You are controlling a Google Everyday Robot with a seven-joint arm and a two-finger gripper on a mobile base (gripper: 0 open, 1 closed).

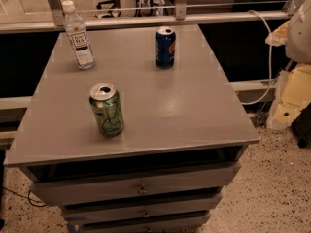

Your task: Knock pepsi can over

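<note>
The pepsi can [165, 47], dark blue with a round red-white-blue logo and a silver top, stands upright on the far middle of the grey cabinet top [184, 110]. My arm hangs at the right edge of the view, beyond the cabinet's right side. Its gripper [287, 103] shows there as pale cream parts, well above the height of the cabinet top and well to the right of the can, touching nothing.
A green can [107, 109] with an opened top stands upright at the front left. A clear plastic bottle [78, 37] with a white label stands at the far left corner. A metal rail [146, 19] runs behind the cabinet. A white cable [268, 42] hangs at the right.
</note>
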